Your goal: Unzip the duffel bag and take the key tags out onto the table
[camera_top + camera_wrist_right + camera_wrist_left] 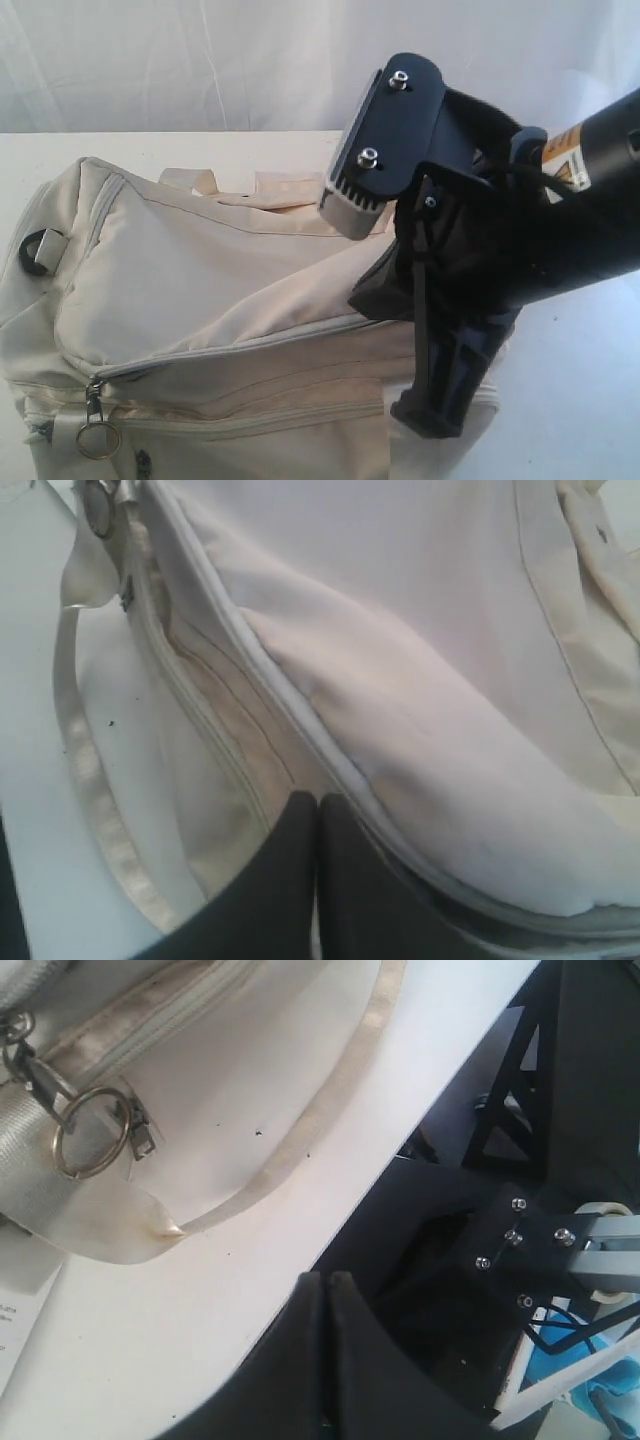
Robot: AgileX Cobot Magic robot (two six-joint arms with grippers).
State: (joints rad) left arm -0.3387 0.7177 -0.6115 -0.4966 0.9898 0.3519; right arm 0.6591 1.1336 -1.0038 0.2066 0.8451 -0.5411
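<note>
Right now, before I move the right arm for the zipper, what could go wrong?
1. The right gripper looks shut and sits over the zipper seam of the duffel bag, well away from the ring pull; gripping there may pinch fabric, not the pull.
2. The loose strap lies on the table beside the zipper and could snag.
3. The bag lies near the table edge, so a hard tug may drag it off.

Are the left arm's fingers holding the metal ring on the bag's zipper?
No, the left wrist view shows the fingers closed together over the table edge, clear of the metal ring.
</note>
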